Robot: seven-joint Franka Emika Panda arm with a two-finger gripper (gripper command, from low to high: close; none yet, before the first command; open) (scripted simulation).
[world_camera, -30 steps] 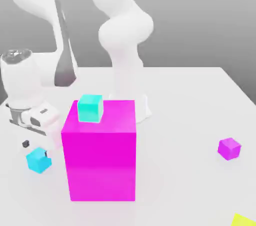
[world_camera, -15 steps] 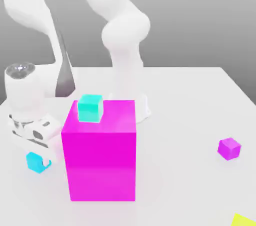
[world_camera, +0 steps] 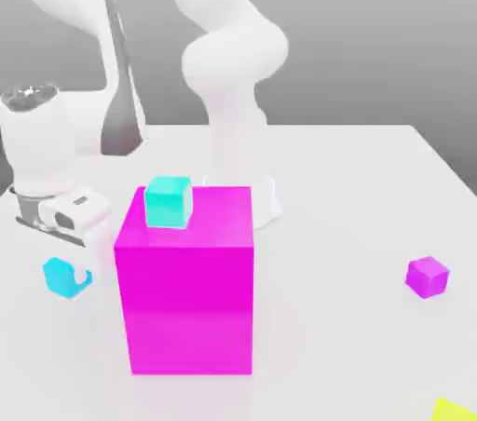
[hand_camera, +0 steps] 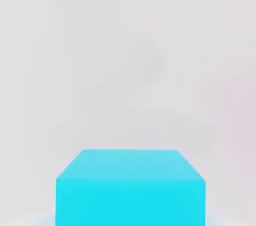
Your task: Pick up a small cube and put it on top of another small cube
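White tabletop (world_camera: 354, 196) spreads across the exterior view, carrying everything else. White too is the arm (world_camera: 224, 65), which rises from its base behind the centre, loops up past the upper edge and comes down again at 9 o'clock, ending in a thick wrist and hand.

Next in size is the big magenta block (world_camera: 186, 293), standing just below the middle of the exterior view, a little toward 7 o'clock. On its top face, at the corner toward 10 o'clock, sits a small turquoise cube (world_camera: 169, 201), greener than the other cyan one.

At 9 o'clock from the magenta block, just beside its side face, the end effector (world_camera: 67, 278) hangs low under the wrist, clenched on the small cube (world_camera: 61, 276), a plain sky-blue piece. A white fingertip (world_camera: 82, 278) shows against the cube's side nearest the block. The cube appears lifted slightly off the tabletop, though how far cannot be judged. In the hand view the same small cube (hand_camera: 131, 190) sits close to the camera with pale tabletop (hand_camera: 130, 60) beyond it.

At 3 o'clock, well apart from the block, a small purple-magenta cube (world_camera: 428, 277) rests alone on the tabletop. At 5 o'clock, cut by the frame's edge, a yellow corner (world_camera: 455, 409) pokes in.
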